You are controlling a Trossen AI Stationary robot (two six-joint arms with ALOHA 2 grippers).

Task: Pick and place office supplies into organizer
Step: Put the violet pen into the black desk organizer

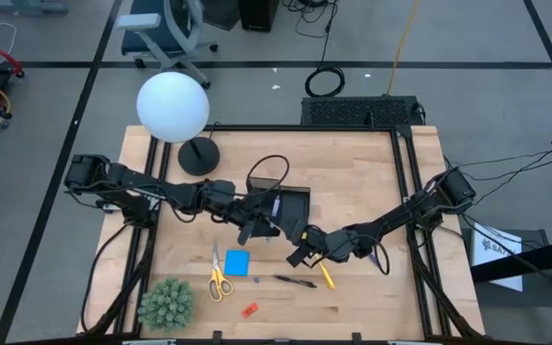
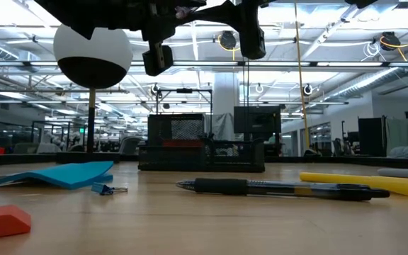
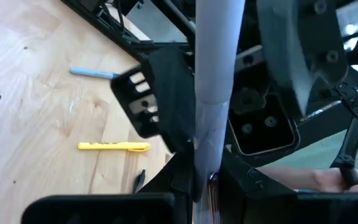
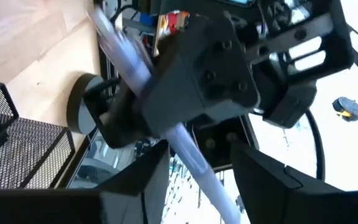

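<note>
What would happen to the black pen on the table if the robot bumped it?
The black pen looks round and thin, and lies flat on smooth wood, so it would probably roll or skid. It seems light, so a small nudge might move it. It looks stiff, so it likely wouldn't bend.

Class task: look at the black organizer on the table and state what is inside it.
Little can be told. In the high view the organizer is partly covered by the left gripper, shut on a pale pen. Its mesh walls hide the contents in the low view.
</note>
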